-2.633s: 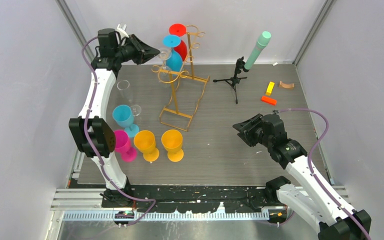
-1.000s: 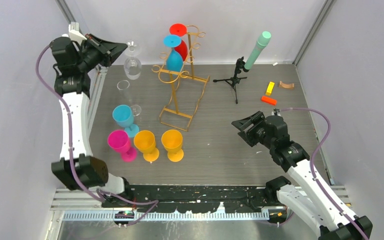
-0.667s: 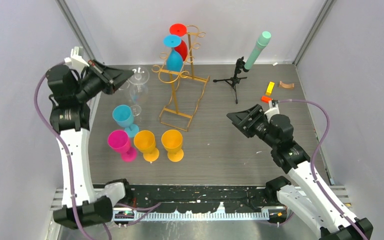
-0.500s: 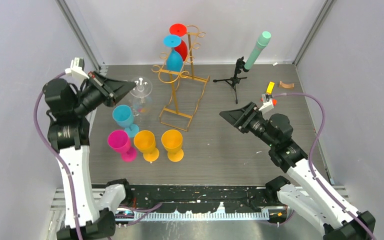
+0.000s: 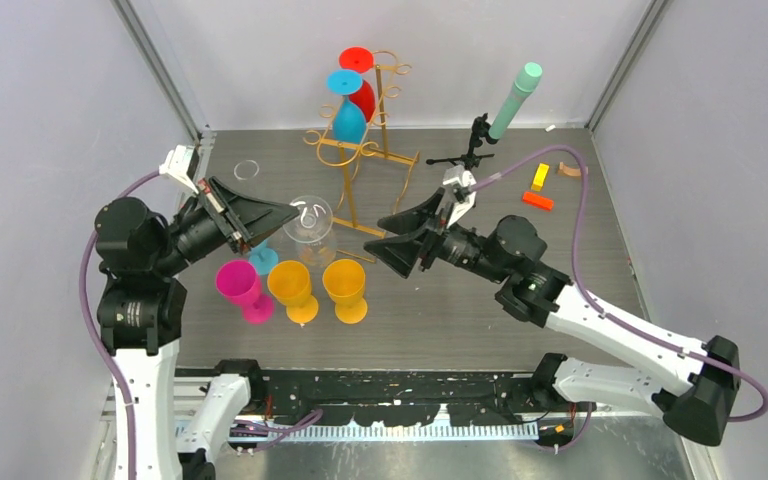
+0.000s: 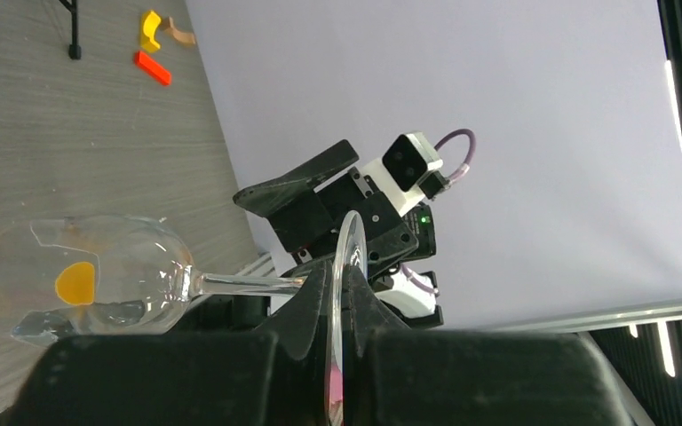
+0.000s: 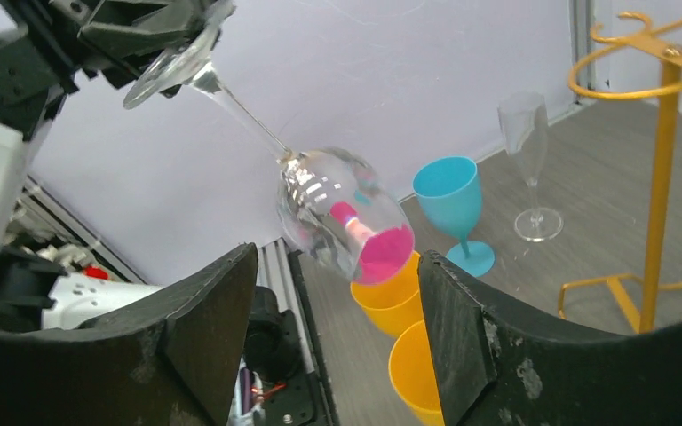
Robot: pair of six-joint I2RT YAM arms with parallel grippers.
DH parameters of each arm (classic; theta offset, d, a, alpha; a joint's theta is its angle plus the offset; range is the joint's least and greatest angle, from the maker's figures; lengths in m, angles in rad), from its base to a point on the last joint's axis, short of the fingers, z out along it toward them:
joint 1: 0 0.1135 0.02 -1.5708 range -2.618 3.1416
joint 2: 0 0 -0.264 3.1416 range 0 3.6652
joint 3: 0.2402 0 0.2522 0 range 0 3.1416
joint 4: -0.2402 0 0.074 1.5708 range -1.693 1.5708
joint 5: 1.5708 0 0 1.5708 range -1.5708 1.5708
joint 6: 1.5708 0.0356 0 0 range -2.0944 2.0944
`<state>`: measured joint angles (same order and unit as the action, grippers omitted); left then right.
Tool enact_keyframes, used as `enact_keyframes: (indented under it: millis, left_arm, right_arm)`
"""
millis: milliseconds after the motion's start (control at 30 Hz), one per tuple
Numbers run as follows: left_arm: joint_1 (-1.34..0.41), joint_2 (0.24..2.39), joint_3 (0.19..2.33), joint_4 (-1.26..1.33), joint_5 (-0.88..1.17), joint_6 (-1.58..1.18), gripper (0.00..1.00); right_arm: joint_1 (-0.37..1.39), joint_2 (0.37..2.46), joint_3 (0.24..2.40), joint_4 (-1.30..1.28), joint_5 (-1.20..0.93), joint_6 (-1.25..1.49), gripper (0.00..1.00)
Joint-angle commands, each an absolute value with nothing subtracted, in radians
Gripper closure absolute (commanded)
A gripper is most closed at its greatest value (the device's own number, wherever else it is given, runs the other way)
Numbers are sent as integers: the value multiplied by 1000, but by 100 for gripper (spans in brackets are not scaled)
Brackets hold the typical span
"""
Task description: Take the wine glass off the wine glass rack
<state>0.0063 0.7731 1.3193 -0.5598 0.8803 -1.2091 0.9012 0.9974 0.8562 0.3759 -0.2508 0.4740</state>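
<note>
The gold wine glass rack (image 5: 352, 160) stands at the back centre with a blue glass (image 5: 346, 112) and a red glass (image 5: 362, 92) hanging on it. A clear wine glass (image 5: 308, 222) is off the rack, held upside down in the air. My left gripper (image 5: 292, 213) is shut on its flat foot (image 6: 348, 266), and the bowl (image 6: 98, 275) points down toward the table. My right gripper (image 5: 375, 238) is open and faces the bowl (image 7: 342, 213), which hangs just ahead of its fingers (image 7: 204, 328), apart from them.
A pink goblet (image 5: 240, 285), two orange goblets (image 5: 345, 285) and a blue goblet (image 7: 457, 204) stand under the held glass. A clear flute (image 7: 528, 169) stands behind them. A black tripod (image 5: 472, 150) with a green tube and small blocks (image 5: 537, 200) sit back right.
My left arm has lifted the clear glass off the rack and brought it forward. My right arm has swung left toward it with its jaws open a little wider.
</note>
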Motion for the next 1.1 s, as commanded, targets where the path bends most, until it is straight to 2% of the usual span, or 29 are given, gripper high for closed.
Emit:
enact_keyframes:
  millis: [0,233,400,467,600,667,900,1067]
  left_arm:
    - [-38,784,1297,-506,894,-1257,100]
    - [-154,804,1253,-424,833,-1306,100]
    - [-306,841,1220,-376,735,-1307,100]
    - [-349,859,1216,-361,710,-1303,100]
    - [-373,875,1223,-341,673,-1302,100]
    - [-373,878,1230,-338,665,-1303,100]
    - [-376,883,1220,-302,652,-1335,100]
    - [-376,872,1210,-280,642,-1360,100]
  right_arm:
    - [950,1066,945,503,-322,241,27]
    - [975,1165,1004,563,-393,109,26]
    - [976,1221,1047,568,-446,103,29]
    - [976,1232,1060,553,-449,113,33]
    - [976,1218,1043,577,-420,145,55]
    - [976,1196,1019,584,-408,148,59]
    - [976,1148,944,599,-352,133,58]
    - [976,1134,908,623,-336,137,46]
